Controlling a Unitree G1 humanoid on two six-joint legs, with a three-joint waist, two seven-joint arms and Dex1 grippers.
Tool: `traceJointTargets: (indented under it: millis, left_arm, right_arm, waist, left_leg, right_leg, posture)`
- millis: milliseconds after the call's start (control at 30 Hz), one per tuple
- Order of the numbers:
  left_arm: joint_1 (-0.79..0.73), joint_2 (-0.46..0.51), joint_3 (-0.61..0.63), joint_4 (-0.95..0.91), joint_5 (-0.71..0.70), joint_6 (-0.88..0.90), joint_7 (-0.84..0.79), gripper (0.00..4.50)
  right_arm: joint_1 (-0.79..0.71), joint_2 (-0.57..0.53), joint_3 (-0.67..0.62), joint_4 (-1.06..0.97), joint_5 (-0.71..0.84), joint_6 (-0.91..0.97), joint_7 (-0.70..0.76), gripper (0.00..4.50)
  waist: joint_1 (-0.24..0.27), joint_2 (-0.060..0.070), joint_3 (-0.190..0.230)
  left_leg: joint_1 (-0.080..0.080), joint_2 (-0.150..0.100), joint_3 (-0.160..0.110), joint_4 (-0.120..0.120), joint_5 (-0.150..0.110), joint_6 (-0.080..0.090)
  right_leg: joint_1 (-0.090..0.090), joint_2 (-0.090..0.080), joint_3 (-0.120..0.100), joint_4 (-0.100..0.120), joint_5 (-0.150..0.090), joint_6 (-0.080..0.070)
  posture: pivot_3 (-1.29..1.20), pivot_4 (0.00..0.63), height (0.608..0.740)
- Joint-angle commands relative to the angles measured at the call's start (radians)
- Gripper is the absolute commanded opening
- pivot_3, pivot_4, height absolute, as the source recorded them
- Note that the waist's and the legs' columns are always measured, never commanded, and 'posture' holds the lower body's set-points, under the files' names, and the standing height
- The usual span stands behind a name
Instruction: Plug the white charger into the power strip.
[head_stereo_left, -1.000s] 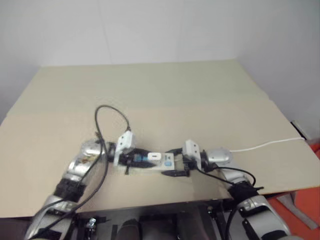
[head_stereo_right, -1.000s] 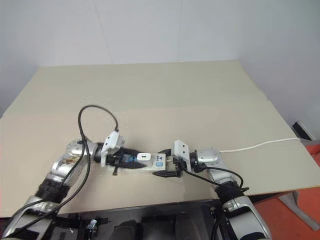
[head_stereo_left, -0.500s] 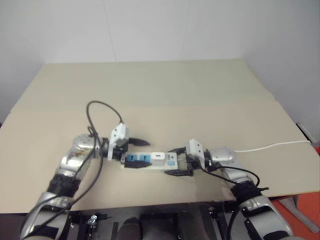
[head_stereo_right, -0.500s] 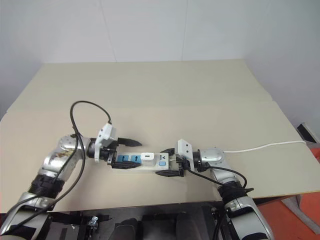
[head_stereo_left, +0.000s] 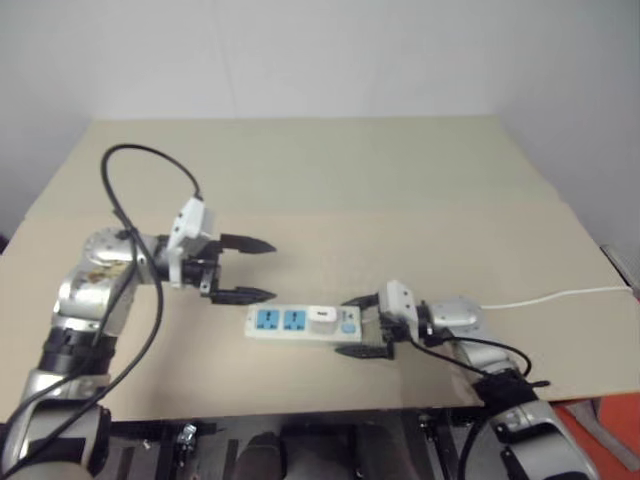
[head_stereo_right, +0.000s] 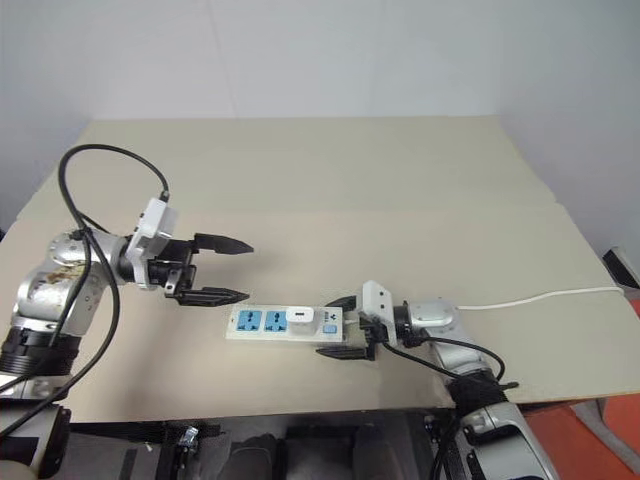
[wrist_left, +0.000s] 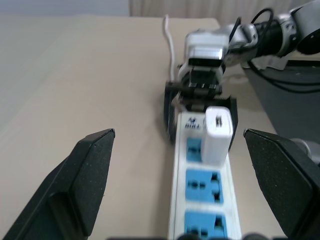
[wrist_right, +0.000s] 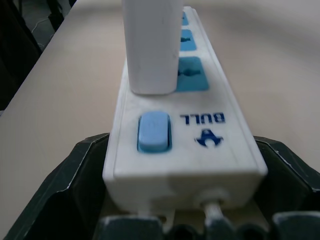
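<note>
White charger (head_stereo_right: 299, 317) stands in power strip (head_stereo_right: 262, 323) (seemingly seated); left pincer (head_stereo_right: 228, 270) open.

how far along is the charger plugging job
Done, by the look of it: the white charger stands upright in the power strip, in the outlet nearest the blue switch. In hand: the right gripper brackets the strip's cord end. The left gripper hangs open, apart from the strip. Left: probably only freeing the strip.

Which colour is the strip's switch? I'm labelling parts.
Light blue; the switch on the power strip shows best in the right wrist view.
</note>
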Motion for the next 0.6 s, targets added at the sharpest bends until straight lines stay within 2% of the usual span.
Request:
traceJointTargets:
  millis: [33, 233, 600]
  left_arm:
    - [0.034, 0.035, 0.066, -0.05, -0.029, 0.004, 0.014, 4.5]
    - [0.151, 0.126, 0.175, -0.118, -0.054, 0.025, 0.034, 4.5]
    - [0.35, 0.275, 0.324, -0.139, -0.07, 0.012, -0.027, 4.5]
  right_arm:
    - [0.034, -0.075, -0.09, -0.142, 0.065, 0.037, -0.012, 4.47]
    - [0.151, -0.239, -0.249, -0.345, 0.181, 0.135, -0.019, 4.47]
    - [0.282, -0.406, -0.45, -0.395, 0.267, 0.197, -0.026, 4.47]
  waist:
    - [0.004, 0.0, 0.0]
    - [0.012, 0.001, 0.001]
    - [0.02, 0.0, 0.001]
  left_leg:
    - [-0.005, 0.0, 0.0, 0.001, 0.0, 0.0]
    - [-0.009, 0.001, 0.0, 0.0, -0.002, 0.002]
    - [-0.007, 0.001, 0.004, 0.0, -0.003, 0.001]
  right_leg:
    - [-0.004, 0.0, 0.0, 0.0, 0.0, 0.0]
    - [-0.007, 0.0, -0.001, -0.001, 0.0, 0.0]
    - [-0.004, 0.0, 0.0, -0.005, 0.0, 0.001]
  posture:
    - [0.0, 0.15, 0.74]
    - [0.0, 0.15, 0.74]
    - [0.0, 0.15, 0.74]
